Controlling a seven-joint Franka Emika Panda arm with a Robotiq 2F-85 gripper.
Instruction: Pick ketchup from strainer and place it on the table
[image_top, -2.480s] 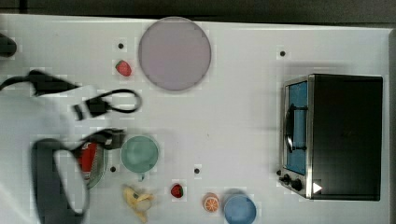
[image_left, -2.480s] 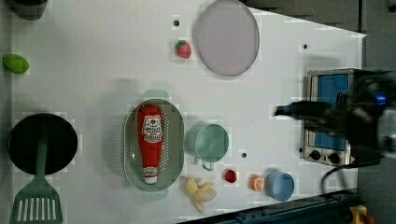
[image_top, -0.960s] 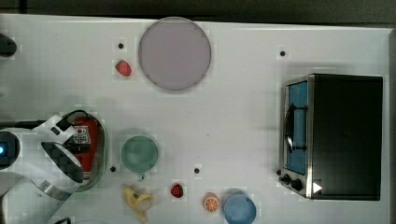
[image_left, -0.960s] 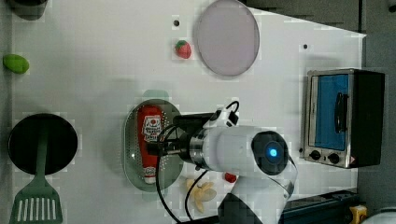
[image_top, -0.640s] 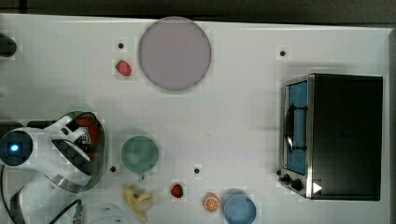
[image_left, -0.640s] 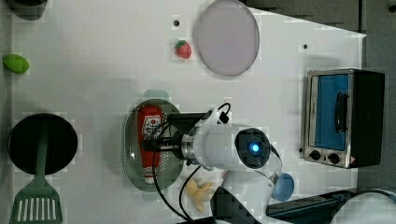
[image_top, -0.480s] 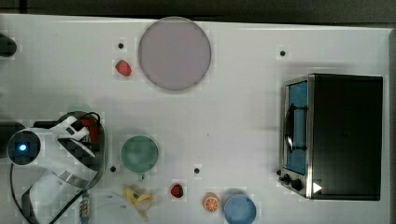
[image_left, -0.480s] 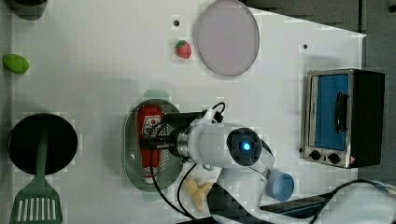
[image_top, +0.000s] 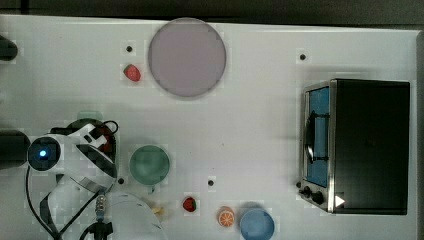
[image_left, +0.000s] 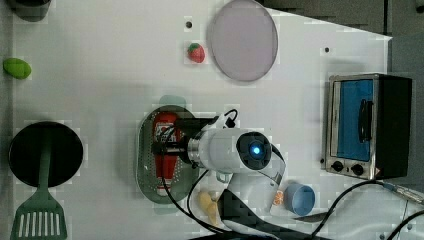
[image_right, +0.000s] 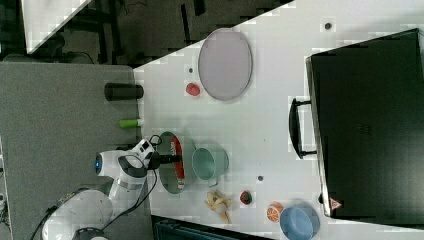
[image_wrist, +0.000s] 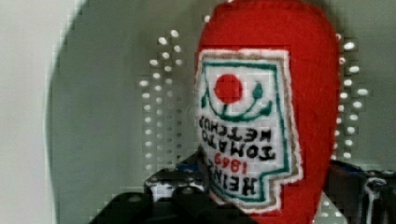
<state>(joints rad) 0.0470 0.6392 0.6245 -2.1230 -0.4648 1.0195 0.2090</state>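
Ketchup (image_left: 166, 150) lies in the strainer (image_left: 145, 165), half hidden by the end effector (image_left: 167, 147), whose grip I cannot tell.

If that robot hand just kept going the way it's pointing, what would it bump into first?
Most likely the ketchup bottle lying in the green strainer: the hand points down at it with the bottle between its fingers. Whether they already touch is unclear.

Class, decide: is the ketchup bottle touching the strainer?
Touching. In the left view the ketchup lies flat inside the strainer; the wrist view shows its body resting on the perforated bottom.
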